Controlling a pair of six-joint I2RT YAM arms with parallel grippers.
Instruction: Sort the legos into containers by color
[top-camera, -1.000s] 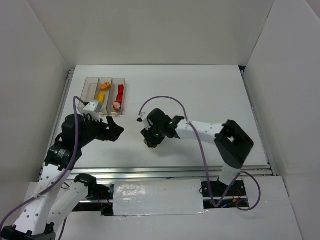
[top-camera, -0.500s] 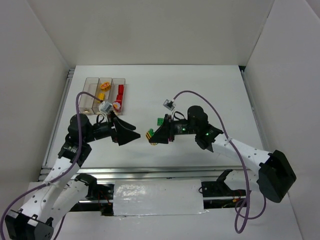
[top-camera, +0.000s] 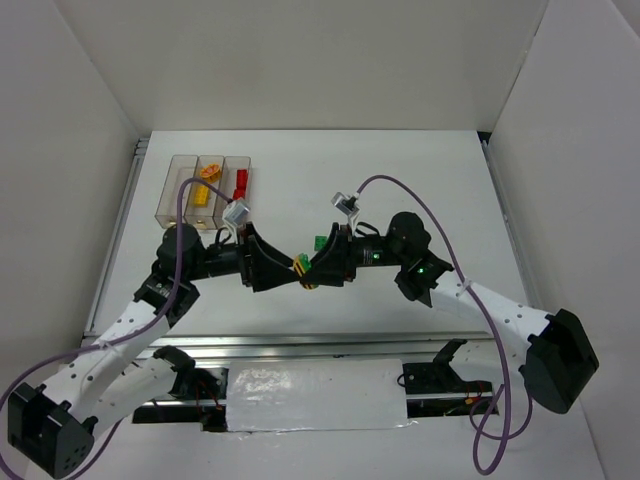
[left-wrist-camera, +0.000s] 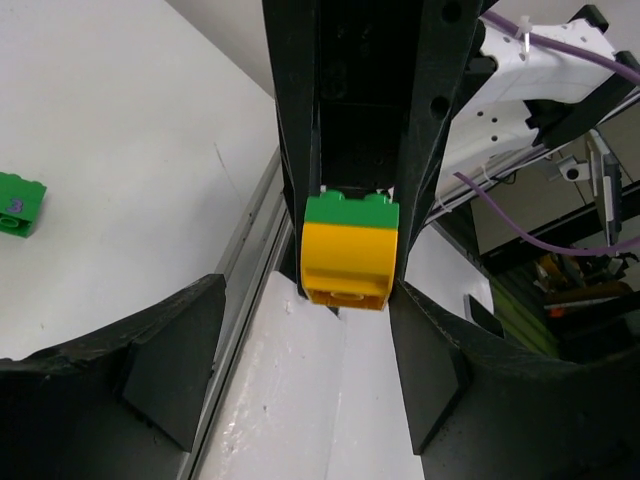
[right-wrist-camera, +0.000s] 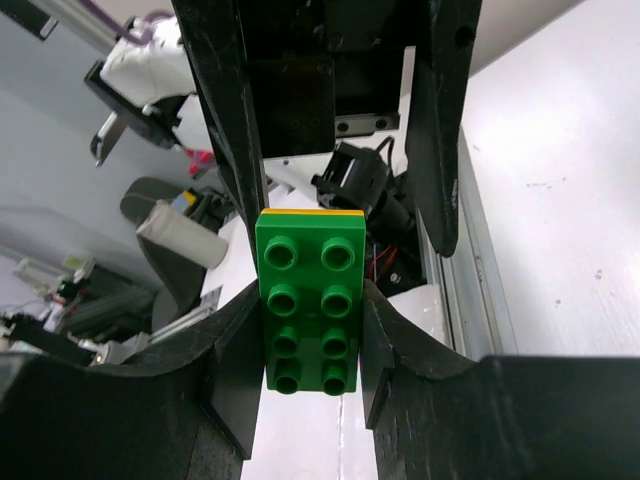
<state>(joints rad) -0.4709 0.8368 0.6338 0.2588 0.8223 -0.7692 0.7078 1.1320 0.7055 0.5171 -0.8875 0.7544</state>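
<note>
Right end effector (right-wrist-camera: 308, 335) clamps green brick (right-wrist-camera: 306, 310), stacked on yellow brick (left-wrist-camera: 346, 262), mid-air above worktop (top-camera: 420, 180). Left end effector (left-wrist-camera: 306, 335) wide, flanking yellow, apparently not touching. Best: close squarely on yellow sides, then pull straight apart.

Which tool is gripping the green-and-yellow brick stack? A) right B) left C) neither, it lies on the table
A: the right tool clamps the brick stack by its green half, while the left tool stands wide open at the yellow end.
</note>
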